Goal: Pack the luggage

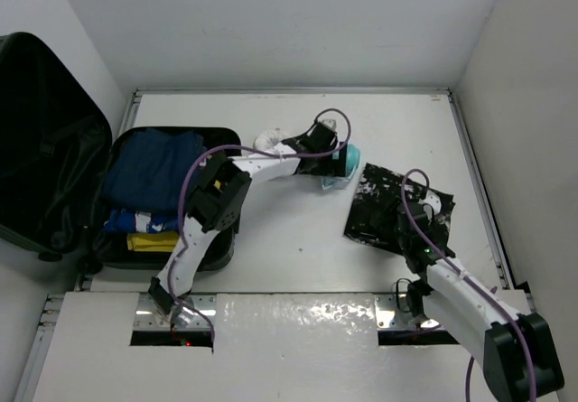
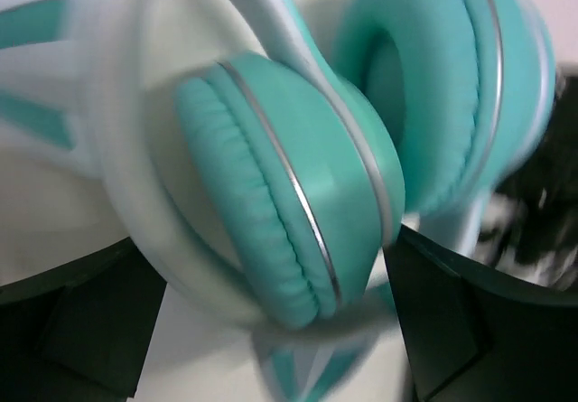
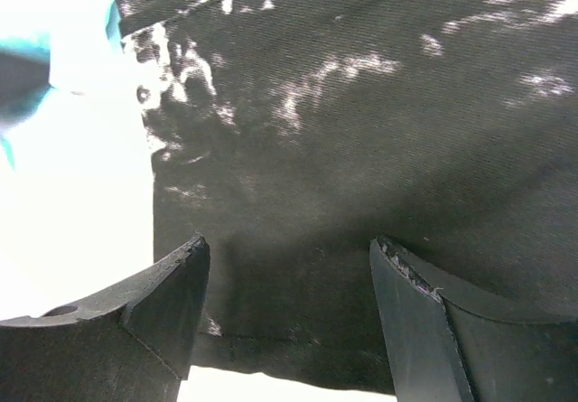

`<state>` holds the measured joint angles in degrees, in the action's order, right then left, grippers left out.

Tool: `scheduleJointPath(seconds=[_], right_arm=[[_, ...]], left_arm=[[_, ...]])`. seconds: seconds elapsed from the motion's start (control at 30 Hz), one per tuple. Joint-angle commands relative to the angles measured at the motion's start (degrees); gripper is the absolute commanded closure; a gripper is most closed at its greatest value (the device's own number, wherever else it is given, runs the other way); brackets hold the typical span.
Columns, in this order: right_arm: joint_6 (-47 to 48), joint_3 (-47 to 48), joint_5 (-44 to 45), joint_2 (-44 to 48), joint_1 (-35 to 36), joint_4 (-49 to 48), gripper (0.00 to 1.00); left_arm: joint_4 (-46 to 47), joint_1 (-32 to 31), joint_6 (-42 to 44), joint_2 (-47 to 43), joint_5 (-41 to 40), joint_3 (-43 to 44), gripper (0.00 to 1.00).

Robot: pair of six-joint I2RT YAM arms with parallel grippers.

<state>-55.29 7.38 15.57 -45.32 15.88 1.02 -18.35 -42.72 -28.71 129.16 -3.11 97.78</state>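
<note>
The luggage (image 1: pixel 45 149) lies open at the left, its lid leaning against the wall. Navy clothing (image 1: pixel 149 167), a blue-and-white item (image 1: pixel 140 219) and a yellow item (image 1: pixel 152 241) fill its base. Teal-and-white headphones (image 1: pixel 343 165) (image 2: pixel 298 194) rest on the table's middle. My left gripper (image 1: pixel 336 158) (image 2: pixel 275 271) is open around them, one ear cup between its wide jaws. A black garment with white splotches (image 1: pixel 384 205) (image 3: pixel 361 104) lies flat to the right. My right gripper (image 1: pixel 422 236) (image 3: pixel 291 248) hovers open over its near edge, nothing pinched.
White walls close in the table on the left, back and right. A metal rail (image 1: pixel 479 194) runs along the right edge. Two dark slots (image 1: pixel 172 330) sit in the near panel beside the arm bases. Bare tabletop (image 1: pixel 298 248) lies between the suitcase and the garment.
</note>
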Motion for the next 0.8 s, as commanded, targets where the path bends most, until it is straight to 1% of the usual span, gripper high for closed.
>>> scheduleJointPath(seconds=[0.0, 0.03, 0.07, 0.1, 0.13, 0.17, 0.2, 0.23, 0.27, 0.3, 0.33, 0.37, 0.4, 0.47, 0.5, 0.53, 0.57, 0.63, 0.67, 0.7, 0.73, 0.77], right_arm=[[-2.10, 0.10, -6.85, -4.24, 0.38, -3.09, 0.30], [-3.15, -0.43, -7.74, -6.16, 0.47, -5.47, 0.30], [-3.68, -0.87, -8.79, -7.31, 0.56, -9.59, 0.30], [-4.12, -0.52, -9.15, -8.81, 0.56, -11.02, 0.30], [-4.82, 0.09, -9.42, -12.39, 0.73, -12.43, 0.30], [-5.27, 1.92, -9.68, -14.51, 0.82, -13.23, 0.30], [-5.88, 2.72, -10.64, -16.80, 0.82, -16.28, 0.30], [-7.97, 3.43, -11.43, -21.60, 1.17, -18.31, 0.30], [-9.47, 5.17, -12.14, -24.09, 1.26, -21.46, 0.30], [-11.14, 5.89, -12.32, -26.11, 1.52, -22.80, 0.30], [-14.81, 6.59, -11.36, -29.35, 2.92, -24.12, 0.30], [-16.94, 7.55, -10.48, -30.69, 3.80, -27.61, 0.30], [-20.53, 8.17, -8.47, -31.84, 5.98, -29.30, 0.30], [-23.01, 11.93, -6.27, -34.03, 9.07, -31.85, 0.29], [-24.68, 13.18, -5.65, -34.48, 10.30, -32.91, 0.29], [-25.30, 16.15, -4.95, -34.75, 12.31, -33.44, 0.27], [-25.31, 17.74, -4.85, -34.31, 12.86, -32.32, 0.26], [-23.30, 20.03, -4.59, -32.12, 13.04, -28.90, 0.23], [-21.72, 22.31, -3.98, -28.98, 12.95, -22.00, 0.21], [-17.18, 23.55, -2.67, -27.21, 12.78, -17.24, 0.19], [-14.18, 25.91, 0.91, -25.62, 12.60, -8.84, 0.15], [-10.75, 27.06, 3.04, -22.82, 12.51, -4.84, 0.12]], left_arm=[[-3.26, 2.20, 3.13, 6.17, 5.11, 14.42, 0.05], [-6.75, 2.64, 3.39, 9.76, 5.92, 18.72, 0.05], [-8.88, 2.64, 4.35, 11.44, 6.71, 28.08, 0.05], [-11.25, 2.73, 4.62, 13.98, 6.81, 32.26, 0.05], [-13.88, 2.64, 4.63, 14.36, 6.89, 36.48, 0.05], [-14.17, 2.73, 4.45, 13.75, 7.07, 36.17, 0.05], [-13.74, 2.64, 4.19, 10.61, 7.24, 34.60, 0.05], [-11.29, 2.73, 3.75, 8.15, 7.07, 31.98, 0.05], [-9.79, 2.73, 3.49, 2.64, 6.03, 25.25, 0.05], [-8.73, 2.73, 3.14, 0.15, 4.80, 22.49, 0.04], [-7.94, 2.73, 2.70, -2.31, 3.65, 20.28, 0.04], [-8.02, 2.73, 2.43, -4.51, 1.03, 18.61, 0.04], [-8.98, 2.73, 1.91, -8.71, -0.47, 16.24, 0.04], [-9.33, 2.73, 1.47, -13.21, -5.38, 13.86, 0.04], [-9.86, 2.73, 1.11, -17.85, -7.32, 11.32, 0.04], [-9.69, 2.73, 0.15, -20.50, -11.61, 9.64, 0.04], [-9.25, 2.64, 0.06, -25.58, -13.74, 7.71, 0.04], [-9.34, 2.73, -0.90, -30.44, -17.78, 1.91, 0.03], [-8.38, 2.73, -0.91, -35.16, -20.24, -0.46, 0.03], [-8.11, 2.82, -0.91, -37.38, -21.05, -5.01, 0.03], [-8.02, 2.82, -1.00, -39.58, -22.01, -7.40, 0.03], [-7.41, 2.82, -1.08, -43.69, -21.76, -9.77, 0.03]])
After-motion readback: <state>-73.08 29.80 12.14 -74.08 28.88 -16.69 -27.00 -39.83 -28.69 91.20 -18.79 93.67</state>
